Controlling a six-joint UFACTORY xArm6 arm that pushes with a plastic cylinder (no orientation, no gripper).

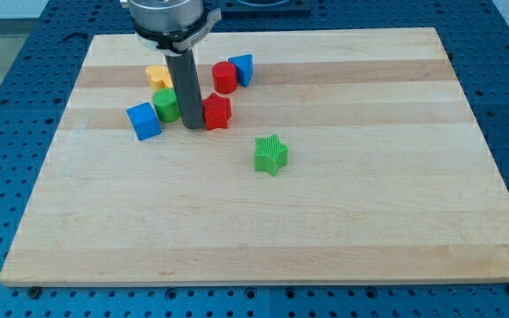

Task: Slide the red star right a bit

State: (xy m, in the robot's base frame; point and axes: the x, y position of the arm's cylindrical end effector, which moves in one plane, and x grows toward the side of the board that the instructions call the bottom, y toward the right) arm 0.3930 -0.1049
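Note:
The red star [217, 111] lies on the wooden board [325, 221] in the upper left part of the view. My tip [193, 126] stands right against the red star's left side, between it and a green round block [166, 105]. A red cylinder [224, 77] stands just above the red star.
A blue cube [144, 121] lies left of the green round block. A yellow block [158, 76] sits above it, partly behind the rod. A blue block [242, 68] touches the red cylinder's right side. A green star [271, 155] lies lower right of the red star.

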